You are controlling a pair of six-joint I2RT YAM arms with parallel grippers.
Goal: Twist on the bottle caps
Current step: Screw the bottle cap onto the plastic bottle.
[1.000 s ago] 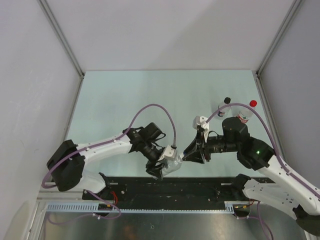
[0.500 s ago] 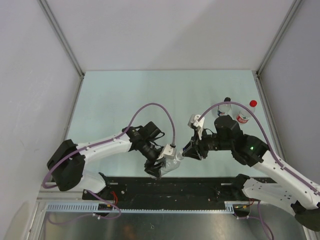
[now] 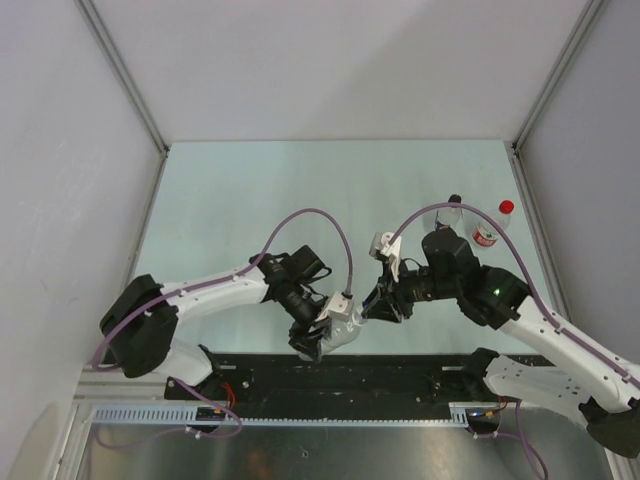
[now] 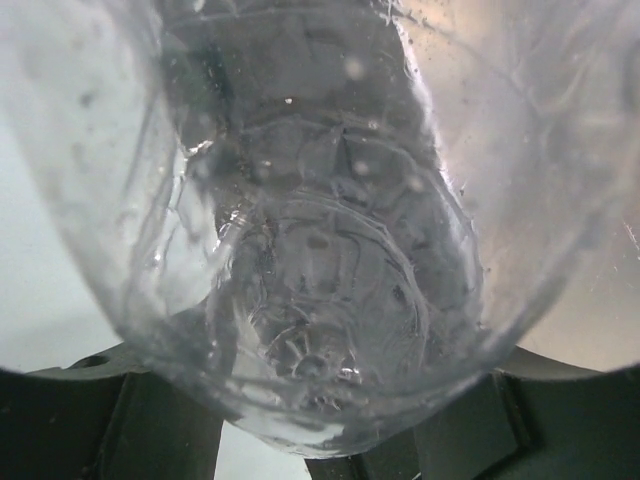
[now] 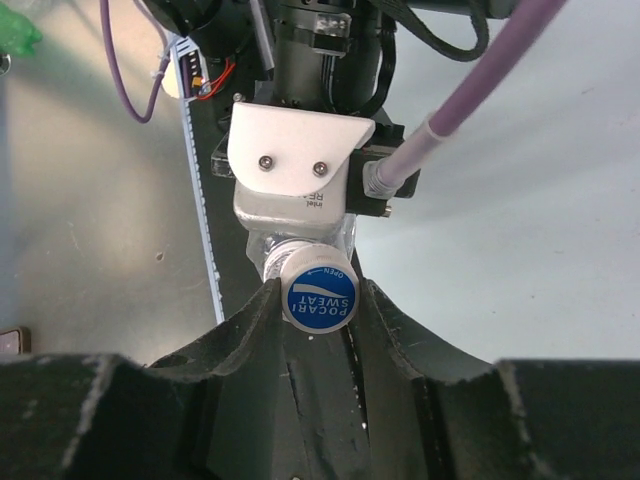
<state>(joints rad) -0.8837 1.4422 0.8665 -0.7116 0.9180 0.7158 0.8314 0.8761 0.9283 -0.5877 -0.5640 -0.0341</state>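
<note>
Both jaws grip: left holds the clear bottle (image 4: pixel 320 250), right pinches its blue-topped cap (image 5: pixel 320 297) printed POCARI SWEAT, OPEN

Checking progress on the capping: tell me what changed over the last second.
The right gripper barely moved, staying at the clear bottle held by the left gripper; its fingers still clamp the blue-topped cap on the neck. Nothing was let go. The left gripper with its bottle, the red-capped bottle and the black-capped bottle at the far right stayed put.
</note>
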